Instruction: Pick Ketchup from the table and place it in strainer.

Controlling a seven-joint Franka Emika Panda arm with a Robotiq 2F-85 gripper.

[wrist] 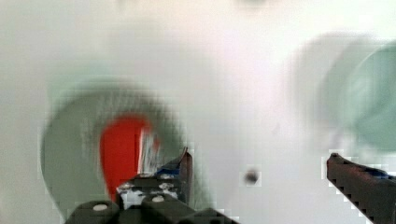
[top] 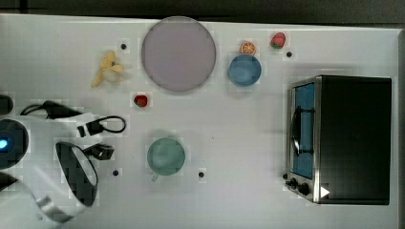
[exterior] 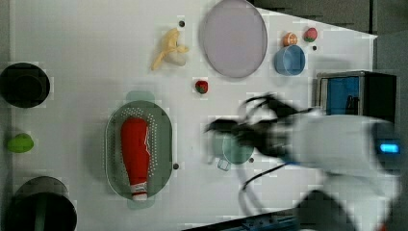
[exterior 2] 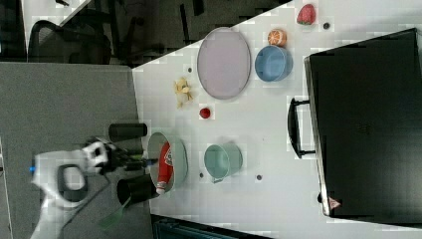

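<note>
The Ketchup [exterior: 133,153], a red bottle with a white cap end, lies lengthwise inside the strainer [exterior: 163,144], a pale green oval basket with a dotted bottom. The right view has the Ketchup [exterior 2: 164,164] in the strainer [exterior 2: 180,160] as well. My gripper [exterior: 227,115] is blurred and stands high over the strainer's side of the table, away from the green cup [exterior: 236,150]. In the wrist view my gripper [wrist: 261,172] is open wide with nothing between its fingers [wrist: 184,167]; the Ketchup [wrist: 120,148] lies off to one side of them in the strainer [wrist: 65,144].
A round purple plate [top: 178,53], blue bowl [top: 244,69], orange slice [top: 248,47], strawberry [top: 278,40], banana [top: 108,69] and small red piece [top: 140,100] lie across the table. A black toaster oven [top: 351,139] stands at the top view's right. Dark cylinders [exterior: 24,84] flank the strainer.
</note>
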